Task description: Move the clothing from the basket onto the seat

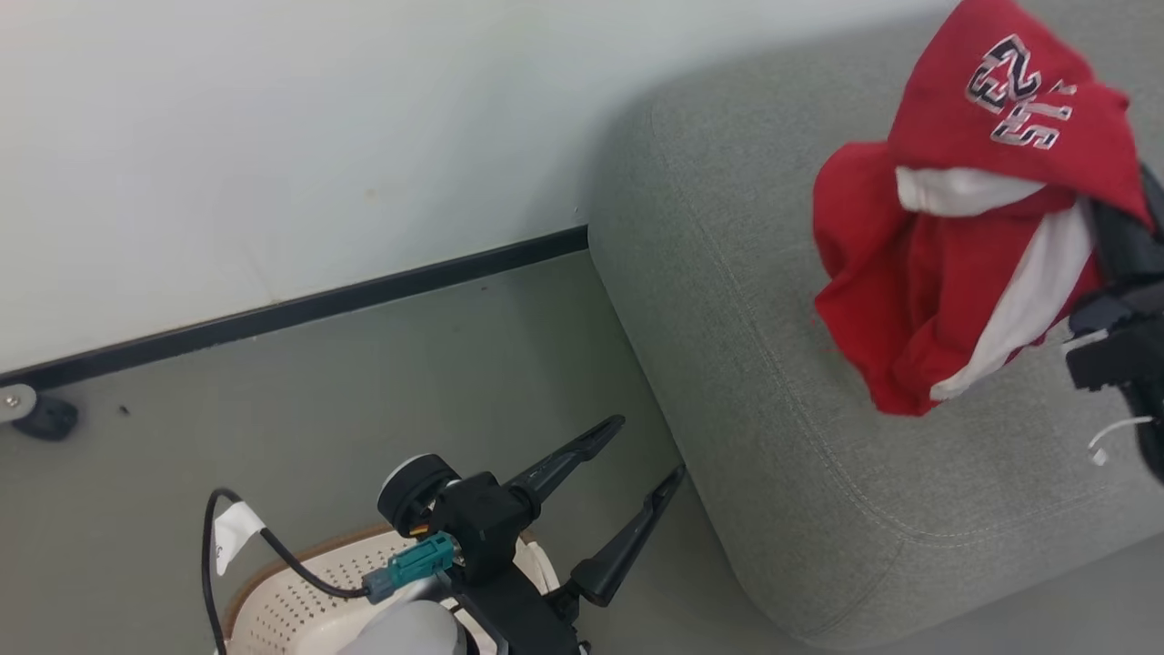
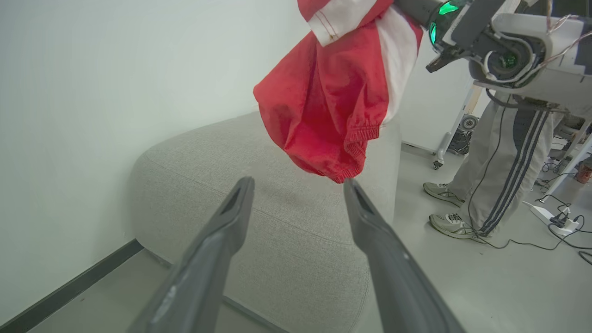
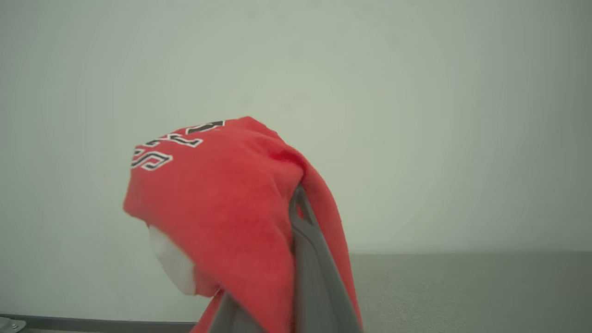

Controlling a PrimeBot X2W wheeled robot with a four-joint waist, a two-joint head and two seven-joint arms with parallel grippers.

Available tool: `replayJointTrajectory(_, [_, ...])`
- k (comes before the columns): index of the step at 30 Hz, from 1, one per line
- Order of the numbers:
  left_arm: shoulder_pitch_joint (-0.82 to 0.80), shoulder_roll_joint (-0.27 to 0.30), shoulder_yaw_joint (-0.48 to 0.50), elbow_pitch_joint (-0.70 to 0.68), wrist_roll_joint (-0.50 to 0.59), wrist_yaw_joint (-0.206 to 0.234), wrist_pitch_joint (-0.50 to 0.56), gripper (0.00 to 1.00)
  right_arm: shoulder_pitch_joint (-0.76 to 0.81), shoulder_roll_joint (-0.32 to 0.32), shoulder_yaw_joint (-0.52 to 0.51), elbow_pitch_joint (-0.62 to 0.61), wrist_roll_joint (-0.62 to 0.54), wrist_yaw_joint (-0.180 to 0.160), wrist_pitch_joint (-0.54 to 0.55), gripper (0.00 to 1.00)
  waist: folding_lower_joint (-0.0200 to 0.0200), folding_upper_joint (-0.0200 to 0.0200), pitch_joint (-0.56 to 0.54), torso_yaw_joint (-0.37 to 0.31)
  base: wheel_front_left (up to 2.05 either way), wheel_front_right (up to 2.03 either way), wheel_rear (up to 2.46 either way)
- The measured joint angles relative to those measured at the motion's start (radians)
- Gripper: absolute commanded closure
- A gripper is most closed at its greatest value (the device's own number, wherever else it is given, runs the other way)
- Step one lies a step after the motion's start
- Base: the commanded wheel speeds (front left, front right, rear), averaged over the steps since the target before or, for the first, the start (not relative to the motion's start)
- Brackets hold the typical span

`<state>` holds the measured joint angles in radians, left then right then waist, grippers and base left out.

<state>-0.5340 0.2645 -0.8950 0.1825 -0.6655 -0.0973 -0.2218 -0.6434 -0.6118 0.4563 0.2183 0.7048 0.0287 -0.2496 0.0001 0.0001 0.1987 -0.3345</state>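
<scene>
The clothing [image 1: 955, 264], a red jersey with white panels and black-and-white lettering, hangs bunched above the grey seat [image 1: 773, 318]. My right gripper [image 3: 299, 203] is shut on it, and the cloth drapes over both fingers. In the left wrist view the clothing [image 2: 328, 106] dangles over the seat [image 2: 194, 162] without touching it. My left gripper [image 1: 647, 448] is open and holds nothing. It hovers above the floor, between the seat's rounded corner and the cream basket [image 1: 291, 591]. My left arm hides most of the basket's inside.
A white wall with a black skirting strip [image 1: 300, 309] runs behind the floor and the seat. A person's legs [image 2: 499, 175] in striped trousers stand beyond the seat, with cables and a power strip [image 2: 550, 217] on the floor. A castor [image 1: 41, 414] sits at far left.
</scene>
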Motion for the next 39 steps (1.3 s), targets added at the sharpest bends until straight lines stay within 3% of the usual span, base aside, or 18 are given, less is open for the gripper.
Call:
replayJointTrajectory(2, [-0.011,0.004,0.000,-0.005,0.001,0.000,0.000,0.00,-0.036,-0.007,-0.016,0.029,0.000,0.003,-0.003,1.00,0.0000,0.0000,0.017,0.007,0.00,0.00,0.00])
replayJointTrajectory(5, [-0.032,0.012,0.001,-0.019,0.007,0.000,0.002,0.00,-0.086,-0.021,-0.034,0.092,0.003,0.033,-0.004,1.00,0.0000,0.0001,0.045,0.018,0.00,0.00,0.00])
replayJointTrajectory(15, [-0.077,0.029,0.000,-0.063,0.035,-0.001,0.028,0.00,-0.208,-0.072,-0.114,0.240,0.015,0.051,-0.004,1.00,0.0001,0.0000,0.152,0.058,0.00,0.00,0.00])
replayJointTrajectory(25, [-0.146,0.045,0.006,-0.100,0.057,-0.009,0.044,0.00,-0.317,-0.127,-0.182,0.348,0.005,0.041,-0.004,1.00,0.0002,0.0001,0.278,0.100,0.00,0.00,0.00])
replayJointTrajectory(31, [-0.182,0.049,0.006,-0.102,0.063,-0.009,0.044,0.00,-0.352,-0.115,-0.155,0.415,-0.028,0.033,-0.007,1.00,0.0002,0.0001,0.346,0.123,0.00,0.00,0.00])
replayJointTrajectory(39, [-0.202,0.047,0.001,-0.090,0.070,-0.017,0.044,0.00,-0.337,-0.031,-0.091,0.582,-0.034,0.042,-0.007,1.00,0.0001,0.0001,0.397,0.153,0.00,0.00,0.00])
